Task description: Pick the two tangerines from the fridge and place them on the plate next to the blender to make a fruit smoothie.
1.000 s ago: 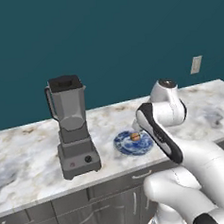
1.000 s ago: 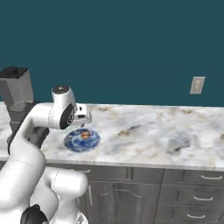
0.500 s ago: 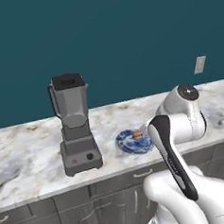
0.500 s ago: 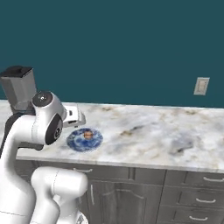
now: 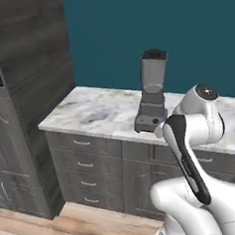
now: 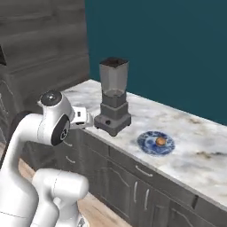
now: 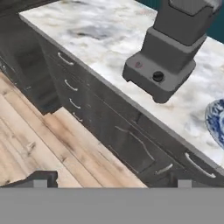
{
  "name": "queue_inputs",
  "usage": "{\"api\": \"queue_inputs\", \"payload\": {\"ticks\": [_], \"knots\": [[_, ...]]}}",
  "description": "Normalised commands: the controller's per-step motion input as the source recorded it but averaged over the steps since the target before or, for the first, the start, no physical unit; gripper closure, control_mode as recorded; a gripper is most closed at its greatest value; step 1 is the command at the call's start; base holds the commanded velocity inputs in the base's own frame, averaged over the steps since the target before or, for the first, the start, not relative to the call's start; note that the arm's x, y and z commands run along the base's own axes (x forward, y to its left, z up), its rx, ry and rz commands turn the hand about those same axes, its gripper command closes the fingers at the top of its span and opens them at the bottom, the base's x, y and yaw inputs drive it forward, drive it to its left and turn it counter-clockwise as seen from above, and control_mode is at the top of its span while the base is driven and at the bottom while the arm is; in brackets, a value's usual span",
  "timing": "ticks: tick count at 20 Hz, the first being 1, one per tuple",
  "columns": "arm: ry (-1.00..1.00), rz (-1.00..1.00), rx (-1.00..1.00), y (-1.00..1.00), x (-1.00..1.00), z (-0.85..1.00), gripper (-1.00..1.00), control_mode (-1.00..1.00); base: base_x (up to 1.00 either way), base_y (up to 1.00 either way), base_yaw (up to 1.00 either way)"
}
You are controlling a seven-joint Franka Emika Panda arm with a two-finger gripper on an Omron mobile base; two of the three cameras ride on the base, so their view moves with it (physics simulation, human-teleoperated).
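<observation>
White arm (image 5: 203, 183), glossy and rounded, with fat tube-like links. A dark strip runs down the forearm, edged in black. Round dark cap (image 5: 206, 91) tops the wrist joint, another dark disc (image 6: 60, 130) on its side. Boxy white hand (image 6: 80, 117) with small dark marks.

The blender (image 6: 113, 98) is grey, with a see-through grey jar, a black lid and a dark knob. The plate (image 6: 148, 143) has a blue and white pattern, and the tangerine (image 6: 160, 141) on it is orange. The bench (image 5: 96, 111) top is white marble with grey swirls. The drawers (image 5: 85, 164) are dark grey wood. The wall (image 6: 168, 48) is dark teal. The floor (image 7: 35, 144) is light brown wood.
</observation>
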Motion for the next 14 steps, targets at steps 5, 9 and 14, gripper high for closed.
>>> {"api": "queue_inputs", "payload": {"ticks": [5, 9, 14], "knots": [[0.0, 0.0, 0.0, 0.0, 0.0, 0.0, -1.0, 1.0, -0.21, 0.74, 0.93], [0.0, 0.0, 0.0, 0.0, 0.0, 0.0, -1.0, 1.0, -0.22, 1.0, 0.77], [0.0, 0.0, 0.0, 0.0, 0.0, 0.0, -1.0, 1.0, 0.4, 1.0, 0.43]]}}
